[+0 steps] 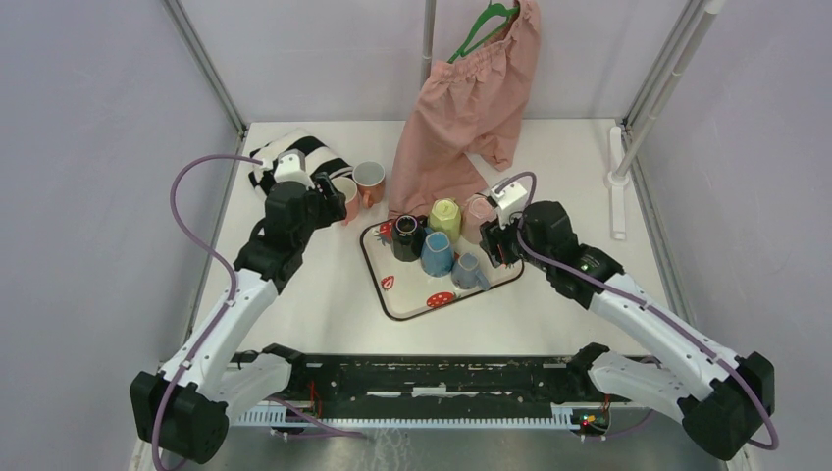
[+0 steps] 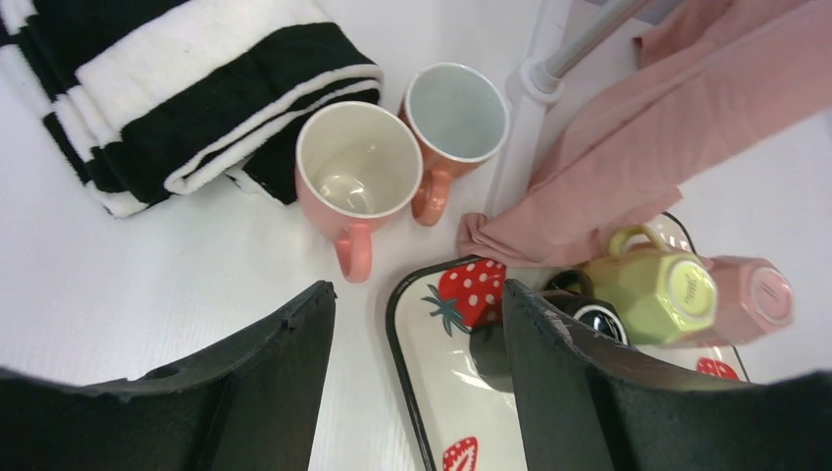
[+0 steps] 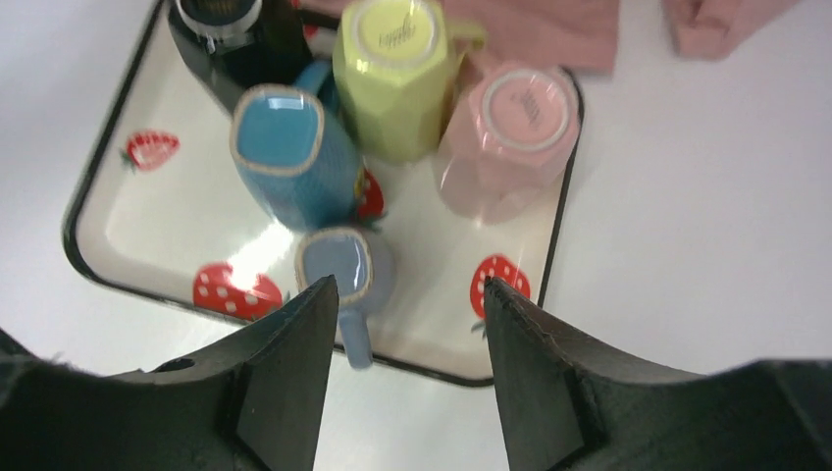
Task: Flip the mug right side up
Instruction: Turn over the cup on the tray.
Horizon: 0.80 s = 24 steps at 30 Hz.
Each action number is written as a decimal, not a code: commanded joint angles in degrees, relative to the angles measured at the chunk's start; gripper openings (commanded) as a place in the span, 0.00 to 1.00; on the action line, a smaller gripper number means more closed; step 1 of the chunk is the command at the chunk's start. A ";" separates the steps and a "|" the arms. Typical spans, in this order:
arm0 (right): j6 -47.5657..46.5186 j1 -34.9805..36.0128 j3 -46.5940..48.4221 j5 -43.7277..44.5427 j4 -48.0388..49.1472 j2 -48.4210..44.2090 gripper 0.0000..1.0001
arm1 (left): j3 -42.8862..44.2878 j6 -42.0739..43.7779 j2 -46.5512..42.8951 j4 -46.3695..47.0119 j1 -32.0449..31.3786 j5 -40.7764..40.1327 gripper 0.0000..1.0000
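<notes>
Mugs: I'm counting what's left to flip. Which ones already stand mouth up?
The two salmon mugs beside the striped towel, off the tray: their hollow insides show; the green mug, pink mug and blue mug show bases.

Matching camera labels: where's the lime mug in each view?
Top external: lime mug mid-frame, upside down at the tray's far edge.
Left wrist: lime mug at right, base towards the camera.
Right wrist: lime mug top centre, base up.
Shared landmark: the strawberry tray under it.
</notes>
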 commanded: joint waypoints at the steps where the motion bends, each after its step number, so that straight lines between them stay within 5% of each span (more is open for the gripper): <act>1: -6.18 0.13 1.24 -3.07 -10.69 3.39 0.63 | 2.01 2.94 -3.07 0.26 -0.23 6.25 0.70; 24: -10.17 0.13 -0.86 -13.62 -4.79 19.43 0.58 | 3.39 4.04 -7.31 1.17 -0.24 14.33 0.68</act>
